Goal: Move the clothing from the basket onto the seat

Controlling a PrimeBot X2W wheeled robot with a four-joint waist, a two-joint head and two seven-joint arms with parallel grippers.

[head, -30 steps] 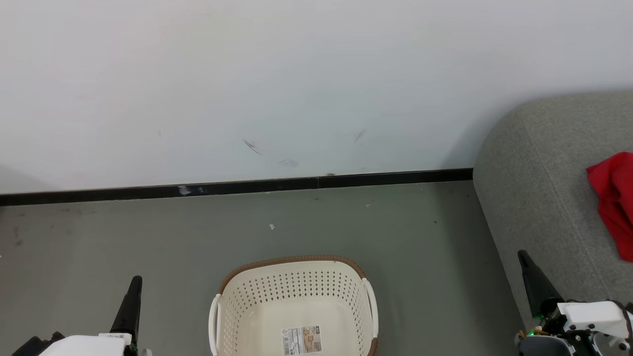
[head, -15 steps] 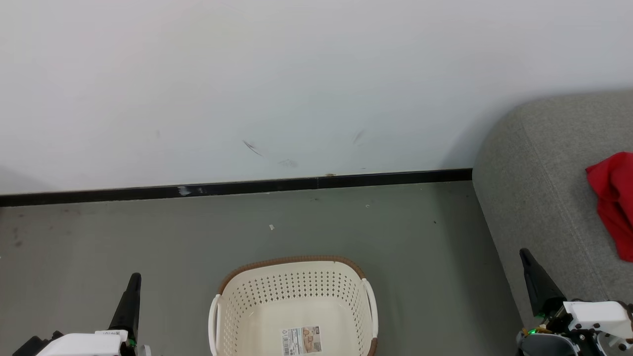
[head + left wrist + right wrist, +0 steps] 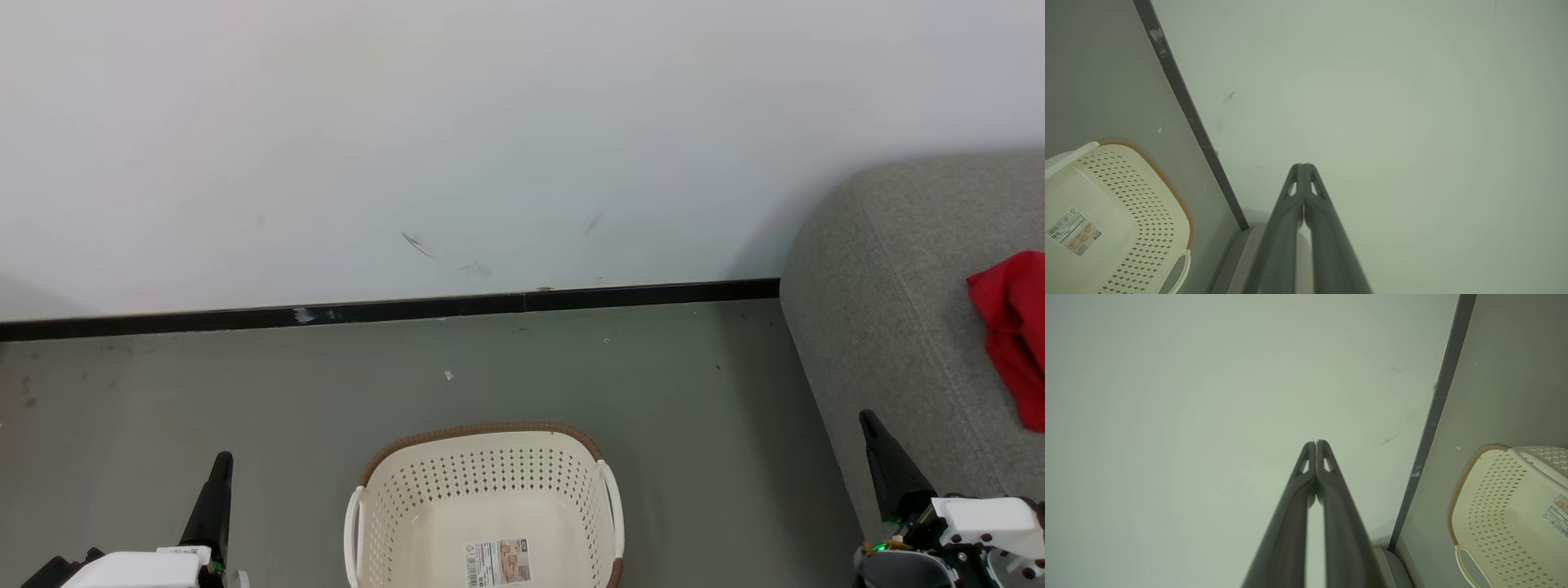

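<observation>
L gripper: tips pressed together, holding nothing. R gripper: same, closed & empty, both aimed at wall. Btwn them on floor sits basket, label inside. Red clothing lies on seat, far right.

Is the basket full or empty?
Empty, from what's in view: the basket has only a bare floor and a paper label inside.

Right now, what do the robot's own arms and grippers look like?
The left gripper and right gripper each have two long, dark grey fingers tapering to a point, with triangular cut-outs near the tips. White wrist housings carry green lights.
</observation>
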